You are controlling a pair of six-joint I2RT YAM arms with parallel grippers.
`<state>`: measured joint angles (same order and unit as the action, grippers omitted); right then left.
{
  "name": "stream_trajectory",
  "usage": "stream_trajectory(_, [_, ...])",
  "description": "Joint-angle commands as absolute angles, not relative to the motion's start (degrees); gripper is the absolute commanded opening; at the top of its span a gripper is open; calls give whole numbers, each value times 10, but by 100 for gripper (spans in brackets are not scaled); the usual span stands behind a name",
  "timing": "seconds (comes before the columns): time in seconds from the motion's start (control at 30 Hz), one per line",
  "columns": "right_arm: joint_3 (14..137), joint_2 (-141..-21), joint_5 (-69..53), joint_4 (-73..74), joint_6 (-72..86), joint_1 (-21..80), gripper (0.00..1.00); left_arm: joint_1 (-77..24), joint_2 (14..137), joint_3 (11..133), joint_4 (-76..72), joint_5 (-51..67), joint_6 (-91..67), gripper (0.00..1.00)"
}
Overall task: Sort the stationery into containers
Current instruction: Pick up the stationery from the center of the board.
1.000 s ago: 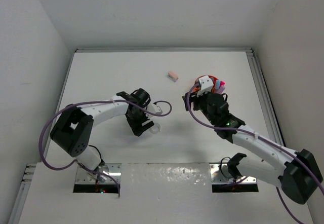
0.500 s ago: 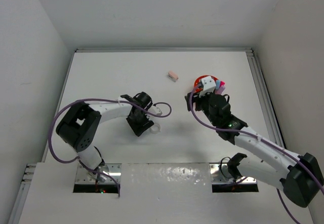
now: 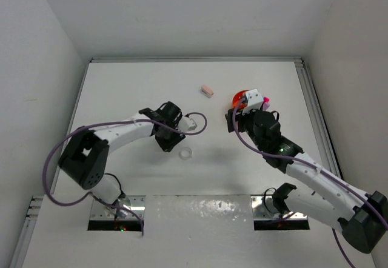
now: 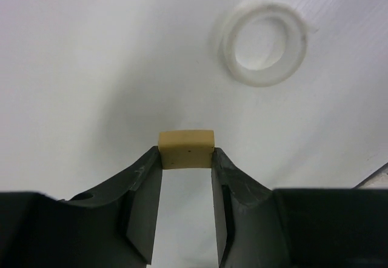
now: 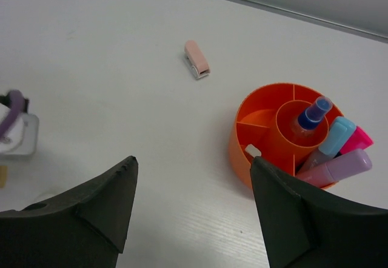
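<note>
My left gripper (image 4: 186,159) is shut on a tan eraser block (image 4: 186,148), held at the fingertips above the table. In the top view it (image 3: 165,144) is just left of the clear tape ring (image 3: 185,154), which lies flat ahead of the fingers (image 4: 262,42). My right gripper (image 5: 193,166) is open and empty, left of the orange tub (image 5: 242,154). The tub holds a blue-capped bottle (image 5: 313,114) in its centre, and a light blue tube (image 5: 332,139), a pink marker (image 5: 359,139) and a pale stick (image 5: 341,166) at its right. A pink stapler (image 5: 197,59) lies apart.
In the top view the pink stapler (image 3: 208,90) lies left of the tub (image 3: 239,96), which my right wrist partly hides. A small white piece (image 5: 251,151) sits in a near tub compartment. White walls close the table at the back and sides.
My left gripper has drawn up and away from the tape ring, which now lies fully uncovered. My right wrist has shifted right, toward the tub.
</note>
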<state>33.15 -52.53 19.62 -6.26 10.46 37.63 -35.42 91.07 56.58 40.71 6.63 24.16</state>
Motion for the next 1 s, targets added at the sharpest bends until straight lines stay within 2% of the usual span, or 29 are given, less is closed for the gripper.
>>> stream_trajectory(0.0, [431,-515,193,23,112,378,73,-347,794,610,377,80,286,0])
stream_trajectory(0.03, [449,-519,179,45,114,379,73,-345,740,607,362,86,317,0])
stream_trajectory(0.17, [520,-534,83,117,162,378,49,-332,587,540,216,151,362,0])
stream_trajectory(0.2, [539,-544,25,117,170,378,46,-330,560,496,133,185,358,0])
stream_trajectory(0.3, [576,-563,-28,112,215,390,37,-347,480,435,13,239,342,0])
stream_trajectory(0.37, [595,-585,-28,105,245,415,37,-370,468,434,-14,239,319,0])
stream_trajectory(0.47, [609,-611,-39,85,252,451,44,-384,478,448,-7,225,280,0])
stream_trajectory(0.67, [633,-663,-31,59,251,503,48,-397,476,452,-4,207,291,0])
stream_trajectory(0.97, [641,-677,-1,36,239,530,48,-401,470,446,18,200,291,0])
